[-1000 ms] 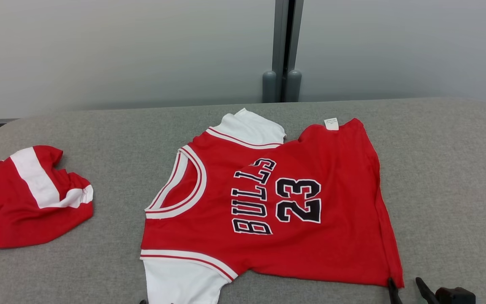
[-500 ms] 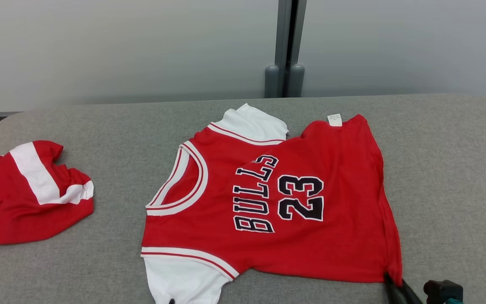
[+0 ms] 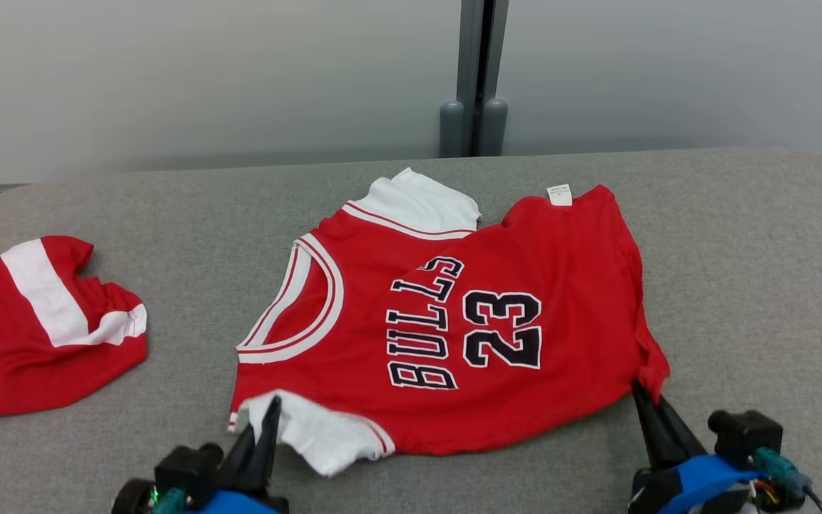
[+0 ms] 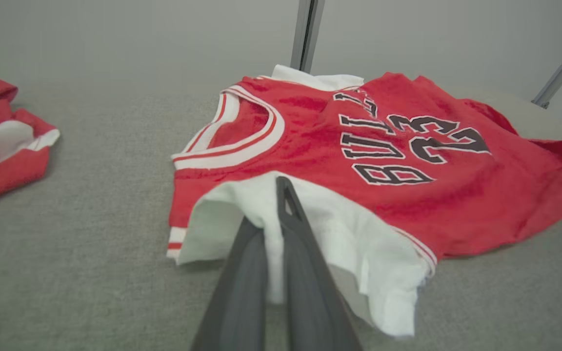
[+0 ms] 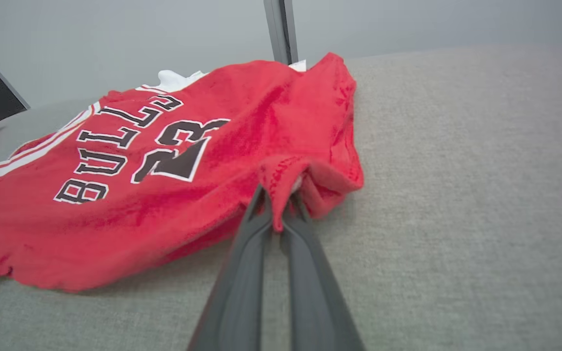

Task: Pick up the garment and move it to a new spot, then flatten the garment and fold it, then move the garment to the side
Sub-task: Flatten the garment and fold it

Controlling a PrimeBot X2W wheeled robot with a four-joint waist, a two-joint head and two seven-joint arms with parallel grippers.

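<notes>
Here the white sleeve of the jersey is clamped by the left gripper, lower left; the hem corner by the right gripper.

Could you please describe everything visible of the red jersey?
The soft red jersey has white sleeves, white neckline trim, black BULLS 23 lettering and a white label at its far hem corner. It lies front up and rumpled on the grey table. The left claw pinches its near sleeve, the right claw its near hem corner.
</notes>
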